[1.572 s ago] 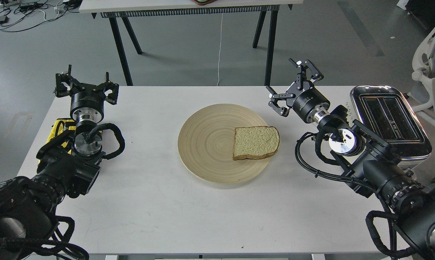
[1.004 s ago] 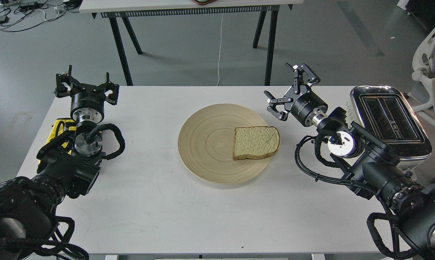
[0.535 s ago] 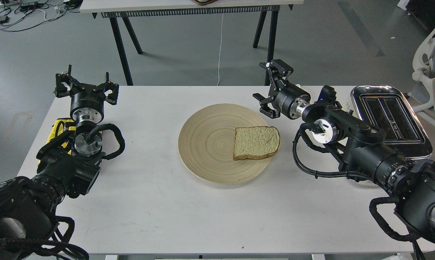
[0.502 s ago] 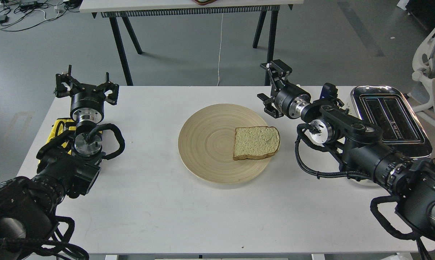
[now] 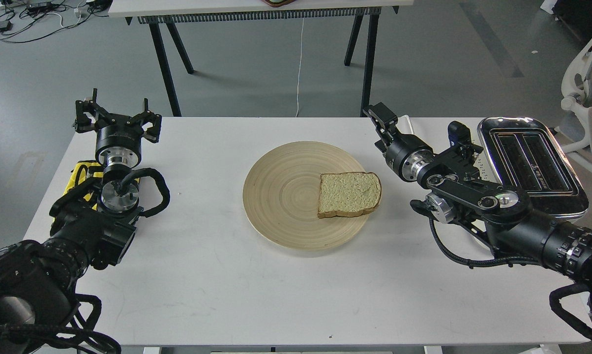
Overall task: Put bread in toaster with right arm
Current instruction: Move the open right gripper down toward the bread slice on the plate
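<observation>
The pale speckled square bread slice with brown crust (image 5: 349, 193) is laid flat on the right part of the round light wooden plate (image 5: 281, 196), mid white bench (image 5: 217, 280). The black right gripper (image 5: 380, 119) is seen side-on just right of the plate, apart from the bread; its jaws cannot be told. The cream-white chrome-topped toaster (image 5: 532, 162) stands far right. The black left gripper (image 5: 117, 118) is spread wide, empty.

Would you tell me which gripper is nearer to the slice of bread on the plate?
The right gripper is nearer, just beyond the bread's far right corner. The left gripper is far off at the table's far left.
</observation>
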Controlling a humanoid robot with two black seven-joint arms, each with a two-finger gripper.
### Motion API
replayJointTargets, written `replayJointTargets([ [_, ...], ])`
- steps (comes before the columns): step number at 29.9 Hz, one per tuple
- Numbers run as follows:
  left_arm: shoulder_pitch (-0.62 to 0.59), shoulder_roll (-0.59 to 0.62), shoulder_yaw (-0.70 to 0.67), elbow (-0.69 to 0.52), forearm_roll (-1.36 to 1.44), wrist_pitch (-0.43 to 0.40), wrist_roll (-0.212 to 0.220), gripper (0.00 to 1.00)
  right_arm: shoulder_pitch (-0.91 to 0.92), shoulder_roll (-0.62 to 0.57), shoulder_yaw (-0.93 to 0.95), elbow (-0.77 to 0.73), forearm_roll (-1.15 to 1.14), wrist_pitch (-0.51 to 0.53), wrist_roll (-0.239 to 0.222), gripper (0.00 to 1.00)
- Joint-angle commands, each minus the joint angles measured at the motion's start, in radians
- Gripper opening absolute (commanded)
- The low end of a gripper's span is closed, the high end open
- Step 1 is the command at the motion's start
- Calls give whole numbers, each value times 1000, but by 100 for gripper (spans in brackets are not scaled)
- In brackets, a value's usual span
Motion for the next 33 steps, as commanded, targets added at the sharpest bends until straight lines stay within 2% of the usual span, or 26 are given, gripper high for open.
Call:
replayJointTargets([
  [1, 0, 0, 0, 0, 0, 0, 0, 100, -31, -17, -2, 0, 0, 0, 1, 100],
  [16, 0, 0, 0, 0, 0, 0, 0, 100, -103, -20, -93, -2, -2, 3, 8, 97],
  [21, 0, 0, 0, 0, 0, 0, 0, 100, -114, -22, -94, 1, -2, 6, 10, 87],
  [25, 0, 0, 0, -2, 0, 0, 0, 100, -117, -22, -96, 3, -14, 8, 10, 73],
  [30, 0, 0, 0, 0, 0, 0, 0, 100, -123, -20, -96, 3, -49, 9, 10, 63],
  [33, 0, 0, 0, 0, 0, 0, 0, 100, -124, -20, -96, 3, -51, 9, 10, 52],
])
